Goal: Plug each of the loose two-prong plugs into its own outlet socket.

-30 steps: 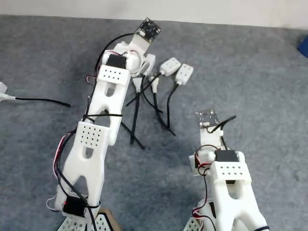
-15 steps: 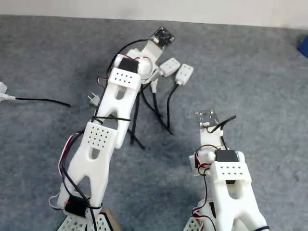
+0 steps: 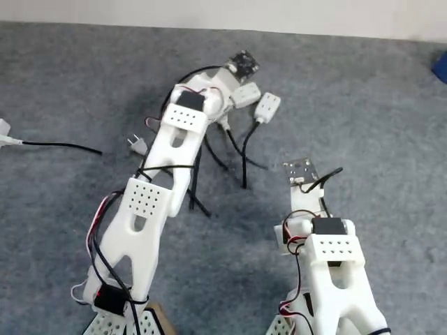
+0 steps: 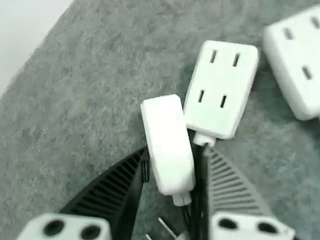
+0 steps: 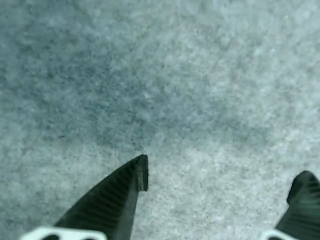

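Around the outlet sockets (image 3: 267, 105), grey carpet (image 3: 377, 105).

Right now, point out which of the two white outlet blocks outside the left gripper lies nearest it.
The outlet block right beside the white outlet block in the left gripper, with its cord end toward the gripper; the other outlet block lies beyond it.
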Controlling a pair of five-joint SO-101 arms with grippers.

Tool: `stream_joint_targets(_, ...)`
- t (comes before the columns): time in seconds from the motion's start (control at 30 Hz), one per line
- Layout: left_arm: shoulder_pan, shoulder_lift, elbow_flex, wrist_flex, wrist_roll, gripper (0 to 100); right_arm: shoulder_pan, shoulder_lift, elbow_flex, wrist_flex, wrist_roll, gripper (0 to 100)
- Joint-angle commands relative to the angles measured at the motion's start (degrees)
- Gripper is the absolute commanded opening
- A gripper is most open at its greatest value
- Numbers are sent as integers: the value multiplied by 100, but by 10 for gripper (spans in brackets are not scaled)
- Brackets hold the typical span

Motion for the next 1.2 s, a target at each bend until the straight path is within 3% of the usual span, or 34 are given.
stream_joint_targets(0.0,-40,4,48,378,-369,56,-66,-31,-13,-57,62,414)
stream_joint_targets(0.1,-198,-136,-224,580,-202,2,-66,-13,-13,-57,62,414)
stream_joint_targets(0.23,-620,-646,-1112,1345,-79,5,-66,4,-13,-57,62,414)
stream_joint_targets(0.5,-602,-1991,-2413,4563,-246,4,-66,4,-13,-66,62,414)
stream_joint_targets(0.6,-620,-2475,-2141,4826,-229,4,-66,13,-13,-66,62,414)
stream_joint_targets(0.73,-866,-3169,-796,4835,-299,4,-66,13,-13,-119,62,414)
stream_joint_targets(0.9,-857,-4444,2158,4844,-967,4,-66,13,66,-215,70,414)
stream_joint_targets(1.17,593,-7881,7363,4800,-1996,4,-57,13,75,-198,70,414)
